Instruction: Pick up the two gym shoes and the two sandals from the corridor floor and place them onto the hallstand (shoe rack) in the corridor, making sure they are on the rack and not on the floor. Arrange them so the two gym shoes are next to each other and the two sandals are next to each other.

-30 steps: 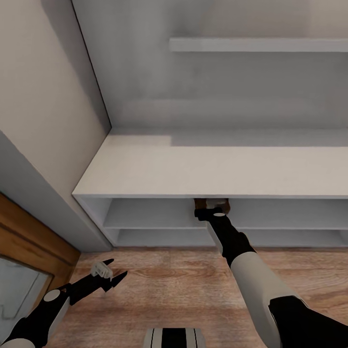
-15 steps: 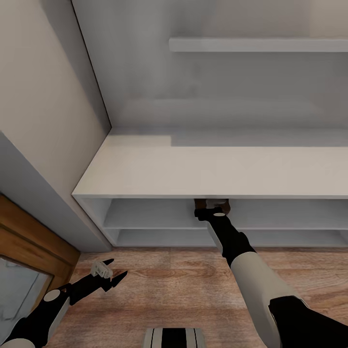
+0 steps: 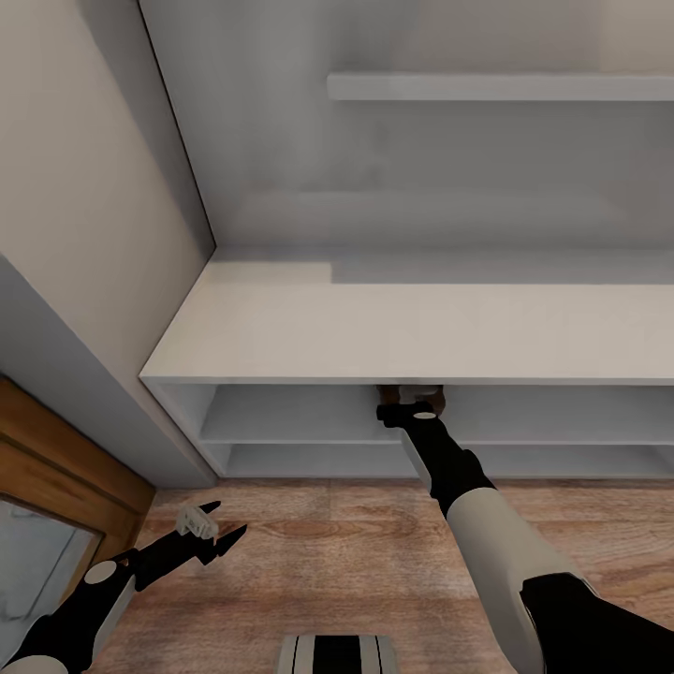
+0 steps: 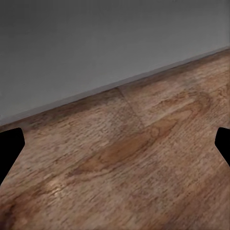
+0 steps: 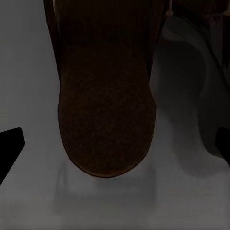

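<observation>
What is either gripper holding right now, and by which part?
Nothing. The left gripper is open above the floor; the right gripper's fingertips stand apart beside the sandal on the rack shelf.

Pale grey-white hallstand (image 3: 412, 328) w/ grey-shaded tiers, dark brown sandal (image 5: 106, 91) w/ fine-grained footbed on grey shelf, light brown wood-plank corridor floor (image 4: 134, 177) w/ darker oval grain, black-and-white robot arms, beige wall (image 3: 75, 159).
</observation>
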You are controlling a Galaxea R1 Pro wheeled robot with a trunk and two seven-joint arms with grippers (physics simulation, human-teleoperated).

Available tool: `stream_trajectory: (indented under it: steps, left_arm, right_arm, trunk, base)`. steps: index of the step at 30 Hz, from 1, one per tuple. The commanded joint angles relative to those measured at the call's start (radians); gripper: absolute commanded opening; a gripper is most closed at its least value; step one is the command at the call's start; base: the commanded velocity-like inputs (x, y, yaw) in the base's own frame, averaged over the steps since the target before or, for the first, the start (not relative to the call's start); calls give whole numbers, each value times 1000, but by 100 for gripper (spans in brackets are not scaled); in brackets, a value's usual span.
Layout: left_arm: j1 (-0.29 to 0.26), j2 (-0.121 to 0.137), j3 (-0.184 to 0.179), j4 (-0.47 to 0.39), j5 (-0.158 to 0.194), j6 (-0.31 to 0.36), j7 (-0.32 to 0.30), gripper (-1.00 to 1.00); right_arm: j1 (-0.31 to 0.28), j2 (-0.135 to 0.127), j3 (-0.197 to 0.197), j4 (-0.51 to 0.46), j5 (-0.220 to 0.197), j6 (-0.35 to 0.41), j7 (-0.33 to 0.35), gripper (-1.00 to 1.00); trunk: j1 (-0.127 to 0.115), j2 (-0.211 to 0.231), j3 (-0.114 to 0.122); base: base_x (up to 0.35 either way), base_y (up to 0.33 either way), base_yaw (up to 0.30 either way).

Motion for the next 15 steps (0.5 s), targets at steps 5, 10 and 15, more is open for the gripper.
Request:
stream_trajectory:
  steps: [5, 10, 15]
  left_arm:
    - [-1, 0, 2, 1, 1, -3, -5, 100]
    - [-1, 0, 2, 1, 1, -3, -5, 100]
    - [-1, 0, 2, 1, 1, -2, -5, 100]
  right_arm:
    - [0, 0, 2, -2, 7, 8, -3, 100]
    - [1, 0, 2, -3, 7, 8, -3, 100]
    - [0, -1, 3, -3, 7, 8, -2, 100]
  trunk:
    - [0, 0, -1]
    - [0, 0, -1]
    - [0, 0, -1]
  base:
    - [-59, 0, 0]
    - [-275, 0, 0]
    - [-321, 0, 0]
